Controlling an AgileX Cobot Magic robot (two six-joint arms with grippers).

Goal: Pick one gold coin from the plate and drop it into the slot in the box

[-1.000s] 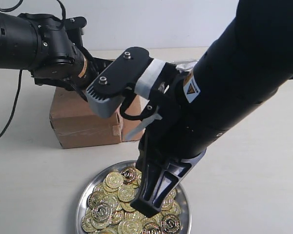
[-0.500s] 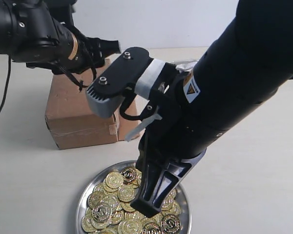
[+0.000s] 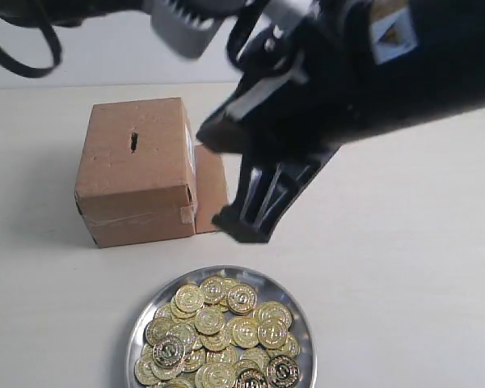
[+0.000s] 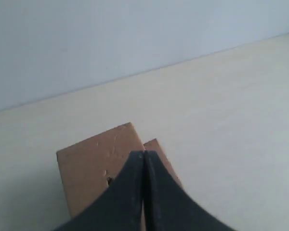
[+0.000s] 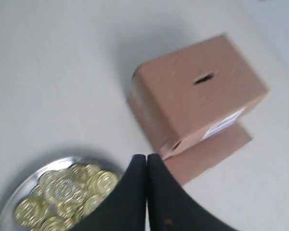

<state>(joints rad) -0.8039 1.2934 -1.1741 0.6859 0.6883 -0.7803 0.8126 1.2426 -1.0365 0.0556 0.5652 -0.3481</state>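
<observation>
The brown cardboard box [image 3: 137,174] stands behind the silver plate [image 3: 252,276], which holds a heap of gold coins [image 3: 218,331]. The box slot [image 3: 134,141] is a dark slit in the box's top face. My right gripper [image 3: 241,225] hangs shut between the plate and the box, above the table; in the right wrist view its fingers [image 5: 147,156] are pressed together and no coin shows between them. The box [image 5: 197,96], slot [image 5: 203,78] and coins [image 5: 67,190] lie below it. My left gripper [image 4: 144,153] is shut, high over the box [image 4: 94,163].
A loose cardboard flap [image 3: 212,186] lies flat on the table at the box's right side, under a white label [image 5: 224,123]. The right arm fills the upper right of the exterior view. Pale tabletop surrounds box and plate.
The right gripper has risen from above the coins and moved up toward the box. The left arm has risen out of the exterior view, uncovering the box top and slot.
</observation>
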